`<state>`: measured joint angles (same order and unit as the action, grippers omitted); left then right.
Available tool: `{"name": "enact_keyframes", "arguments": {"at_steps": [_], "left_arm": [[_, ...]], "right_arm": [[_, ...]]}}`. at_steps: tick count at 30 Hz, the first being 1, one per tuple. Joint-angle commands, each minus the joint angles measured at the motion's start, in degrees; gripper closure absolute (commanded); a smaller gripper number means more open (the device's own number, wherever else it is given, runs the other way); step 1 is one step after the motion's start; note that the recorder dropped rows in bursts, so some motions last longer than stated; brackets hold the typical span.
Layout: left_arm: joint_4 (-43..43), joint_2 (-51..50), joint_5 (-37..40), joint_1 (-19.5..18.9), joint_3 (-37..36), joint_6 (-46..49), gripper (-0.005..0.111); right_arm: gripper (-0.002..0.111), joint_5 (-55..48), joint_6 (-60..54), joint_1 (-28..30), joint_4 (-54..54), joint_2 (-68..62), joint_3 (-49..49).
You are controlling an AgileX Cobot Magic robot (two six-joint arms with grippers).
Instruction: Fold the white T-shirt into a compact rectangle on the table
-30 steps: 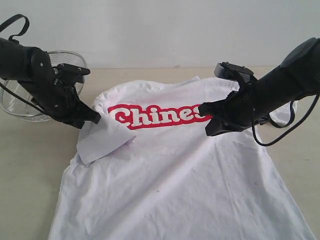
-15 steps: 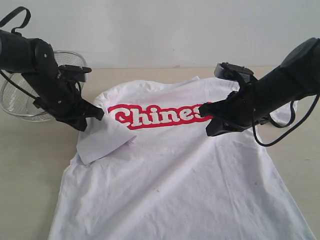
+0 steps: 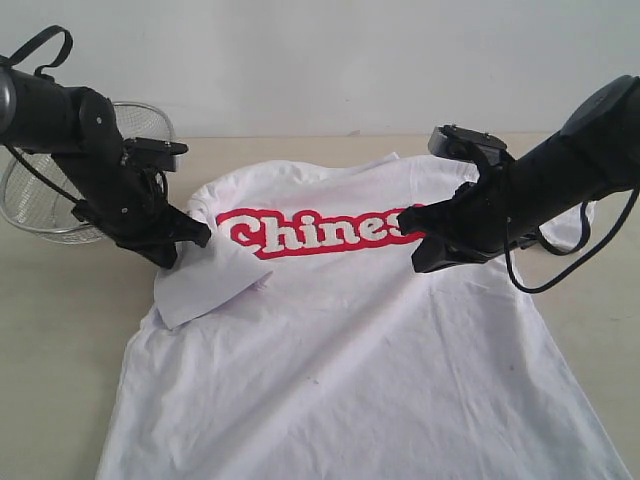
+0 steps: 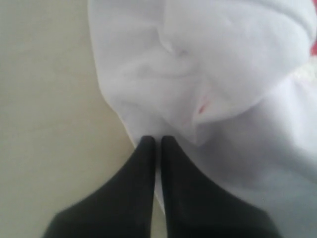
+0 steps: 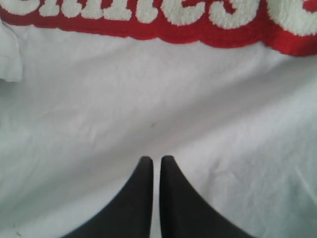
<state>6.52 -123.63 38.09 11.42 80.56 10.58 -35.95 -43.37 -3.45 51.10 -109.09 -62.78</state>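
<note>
White T-shirt (image 3: pixel 350 340) lies face up on the counter (image 3: pixel 60 300), the sleeve (image 3: pixel 205 280) nearest my left claw (image 3: pixel 195 235) folded inward. That claw is pressed together at the fold. My right claw (image 3: pixel 408 225), also pressed together and pinching nothing, hovers below the lettering. I'd smooth each crease flat and keep the edges parallel. The wire basket (image 3: pixel 40 215) appears to hold nothing.

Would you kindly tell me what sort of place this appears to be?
Probably a robotics lab workbench: the table sits against a blank wall, and a black left arm and right arm reach over the white T-shirt.
</note>
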Motion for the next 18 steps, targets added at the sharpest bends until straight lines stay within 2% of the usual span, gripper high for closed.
{"name": "enact_keyframes", "arguments": {"at_steps": [1,9,18], "left_arm": [[-2.52,-1.84,-2.27,-0.51,-0.28,-0.89,0.102],[-11.82,-1.84,-1.95,-1.01,1.18,-8.09,0.102],[-15.32,-1.84,-0.2,-1.26,7.14,-8.78,0.102]], "right_arm": [[0.107,0.18,-0.56,-0.12,-0.3,0.48,0.15],[0.107,0.67,-0.56,-0.12,-0.3,0.48,0.15],[0.107,0.69,-0.7,-0.12,-0.3,0.48,0.15]]}}
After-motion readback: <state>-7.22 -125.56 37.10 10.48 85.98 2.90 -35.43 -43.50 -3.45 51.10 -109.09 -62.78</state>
